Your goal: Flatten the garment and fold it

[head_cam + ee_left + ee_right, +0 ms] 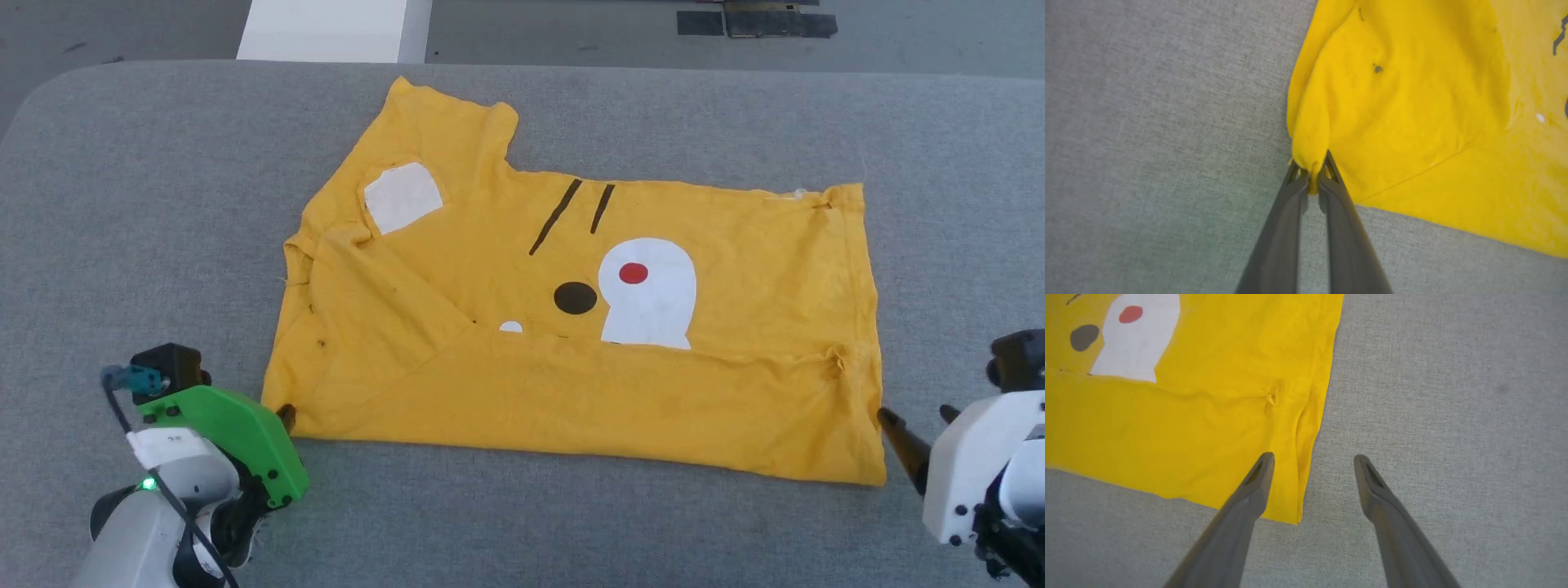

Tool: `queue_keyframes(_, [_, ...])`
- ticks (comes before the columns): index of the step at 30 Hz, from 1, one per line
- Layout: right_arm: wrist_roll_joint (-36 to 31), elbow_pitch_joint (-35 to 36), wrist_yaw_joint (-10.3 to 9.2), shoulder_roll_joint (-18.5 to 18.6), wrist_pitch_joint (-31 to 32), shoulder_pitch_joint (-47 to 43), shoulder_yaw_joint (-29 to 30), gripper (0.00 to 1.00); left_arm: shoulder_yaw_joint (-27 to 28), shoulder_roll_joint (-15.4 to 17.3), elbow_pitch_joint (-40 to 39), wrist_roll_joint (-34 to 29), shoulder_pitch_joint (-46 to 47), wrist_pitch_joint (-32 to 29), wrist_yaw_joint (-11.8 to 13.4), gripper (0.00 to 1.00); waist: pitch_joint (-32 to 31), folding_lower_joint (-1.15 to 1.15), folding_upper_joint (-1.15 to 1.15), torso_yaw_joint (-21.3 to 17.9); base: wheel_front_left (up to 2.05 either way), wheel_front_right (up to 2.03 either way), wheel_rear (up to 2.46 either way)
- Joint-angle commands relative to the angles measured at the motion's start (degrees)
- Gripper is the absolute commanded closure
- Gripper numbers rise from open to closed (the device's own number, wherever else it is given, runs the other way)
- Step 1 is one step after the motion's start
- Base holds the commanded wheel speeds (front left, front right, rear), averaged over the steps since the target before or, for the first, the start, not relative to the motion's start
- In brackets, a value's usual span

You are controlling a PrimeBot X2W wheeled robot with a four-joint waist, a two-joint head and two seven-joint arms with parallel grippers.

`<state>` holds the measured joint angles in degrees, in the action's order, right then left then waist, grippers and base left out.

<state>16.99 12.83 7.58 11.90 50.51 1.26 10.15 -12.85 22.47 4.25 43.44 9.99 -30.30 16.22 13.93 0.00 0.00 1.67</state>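
Head view: garment (571, 327) lies part-folded on grey table (122, 204); L wrist view: left gripper (1312, 171) pinches only its corner tip, could slip under pull; R wrist view: right gripper (1313, 458) wide astride opposite edge, so lone-sided tug may bunch it.

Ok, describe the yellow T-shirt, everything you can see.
The T-shirt is mustard-yellow, cotton-looking, lying mostly flat on the grey table. Its near edge is folded up over the cartoon print, covering the foot of the white patch with the red dot. One sleeve points away at the far left. The left gripper pinches its near left corner; the right gripper stands open at the near right corner.
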Motion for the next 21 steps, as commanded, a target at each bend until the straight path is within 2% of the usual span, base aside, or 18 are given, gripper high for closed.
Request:
queue_keyframes(1, [-1.4, -0.2, -0.09, 0.0, 0.8, -0.5, -0.8, 0.0, 0.7, 0.0, -1.2, 0.0, -0.9, 0.9, 0.5, 1.0, 0.3, 0.0, 0.0, 0.1, 0.0, 0.0, 0.0])
queue_keyframes(8, [-5.7, -4.7, -0.09, -0.5, 1.9, 1.2, -3.8, 0.0, 0.4, -0.1, -5.9, -0.7, -1.7, 1.5, 1.6, 1.0, 2.8, 0.0, 0.0, 1.5, 0.0, 0.0, 0.0])
queue_keyframes(17, [-5.9, -11.0, -0.09, 0.8, 2.7, 1.2, -9.1, 0.0, -0.4, -1.0, -6.0, -0.5, -1.8, 1.8, 1.8, 1.0, 4.4, 0.0, 0.0, 2.4, 0.0, 0.0, 0.0])
queue_keyframes(18, [-5.6, -11.2, -0.09, 1.0, 3.0, 1.3, -9.3, 0.1, -0.4, -1.1, -5.9, -0.5, -1.8, 1.9, 1.7, 1.0, 4.4, 0.0, 0.0, 2.4, 0.0, 0.0, 0.0])
queue_keyframes(19, [-4.9, -11.3, -0.09, 1.1, 3.0, 1.5, -9.4, 0.73, -0.4, -1.1, -5.9, -0.4, -1.8, 2.0, 1.6, 1.0, 4.3, 0.0, 0.0, 2.4, 0.0, 0.0, 0.0])
queue_keyframes(20, [-4.3, -11.2, -0.09, 1.2, 2.7, 1.7, -9.5, 1.0, -0.3, -1.2, -5.8, -0.3, -1.7, 2.3, 1.4, 1.0, 4.0, 0.0, 0.0, 2.4, 0.0, 0.0, 0.0])
queue_keyframes(21, [-3.7, -11.1, -0.09, 1.6, 2.6, 1.9, -9.6, 1.0, -0.2, -1.2, -5.7, -0.2, -1.7, 2.5, 1.3, 1.0, 3.7, 0.0, 0.0, 2.3, 0.0, 0.0, 0.0])
